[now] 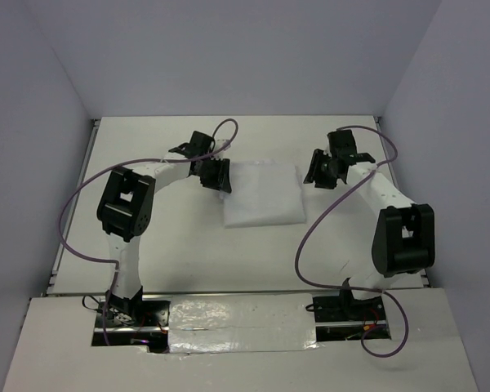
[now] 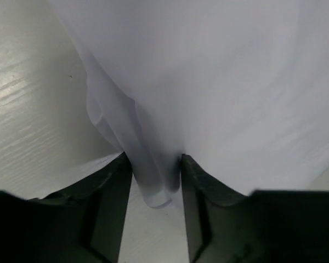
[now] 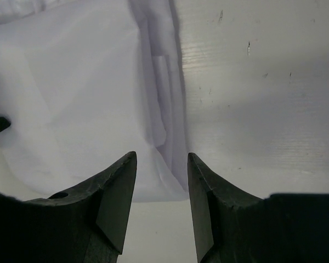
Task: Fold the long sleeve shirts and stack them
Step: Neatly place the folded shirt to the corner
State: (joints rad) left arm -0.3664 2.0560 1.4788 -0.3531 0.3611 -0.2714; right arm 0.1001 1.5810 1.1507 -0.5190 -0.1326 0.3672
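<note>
Shirt: the long sleeve shirt (image 1: 264,193) is seen folded into a neat, roughly square white pad. It is laid flat near the middle of the table, between the two grippers.
Cloth: soft, thin and matte. Layered edges and shallow creases are picked out in the wrist views.
Left gripper (image 2: 154,160): set at the pad's left edge. A narrow, rounded fold of cloth is seen in the gap between the dark fingers (image 2: 112,203), filling it from side to side. The jaws are parted moderately. Whether the fold is pinched or merely lying there cannot be told.
Right gripper (image 3: 162,159): set at the pad's right edge. Its black, wedge-shaped jaws are parted moderately and nothing is gripped. The shirt's stacked side edge is seen through the gap, lying on the table below.
Table (image 3: 263,109): off-white and smooth, faintly grained, marked with a few small dark specks.
Cables (image 1: 69,212): purple, looped from each arm.
Walls (image 1: 229,57): plain pale grey.
</note>
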